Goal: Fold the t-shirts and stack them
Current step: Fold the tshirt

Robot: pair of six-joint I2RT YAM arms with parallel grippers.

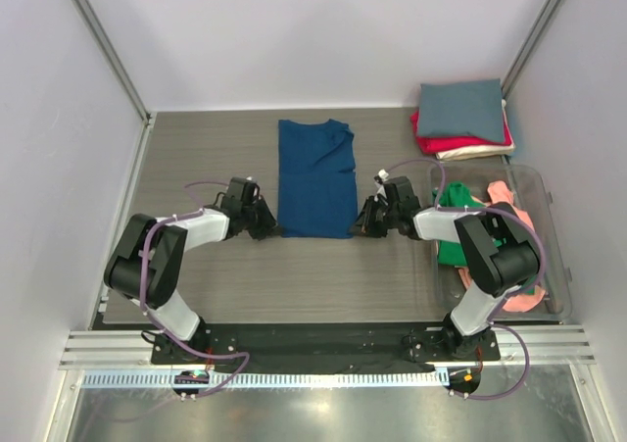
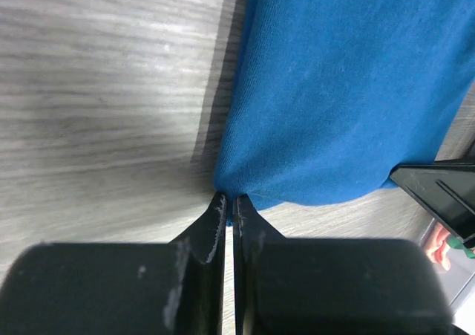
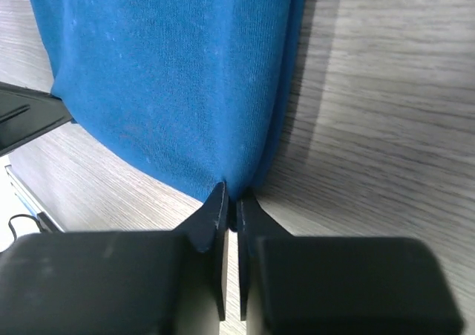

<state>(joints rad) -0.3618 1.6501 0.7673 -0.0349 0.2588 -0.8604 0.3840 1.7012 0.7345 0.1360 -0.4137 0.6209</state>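
A navy blue t-shirt [image 1: 315, 177] lies on the table as a long narrow rectangle, folded lengthwise, running from the back toward me. My left gripper [image 1: 271, 231] is shut on its near left corner [image 2: 234, 186]. My right gripper [image 1: 359, 228] is shut on its near right corner [image 3: 241, 183]. Both pinch the cloth at table level. A folded stack of t-shirts sits at the back right: slate-grey [image 1: 460, 109] on top, red [image 1: 423, 140] and cream [image 1: 477, 150] edges below. A green tee [image 1: 452, 226] and a salmon-pink tee [image 1: 510, 207] lie crumpled in a bin.
A clear plastic bin [image 1: 551, 228] stands at the right edge of the table and holds the loose shirts. White walls enclose the table on the left, back and right. A metal rail [image 1: 313, 349] runs along the near edge by the arm bases.
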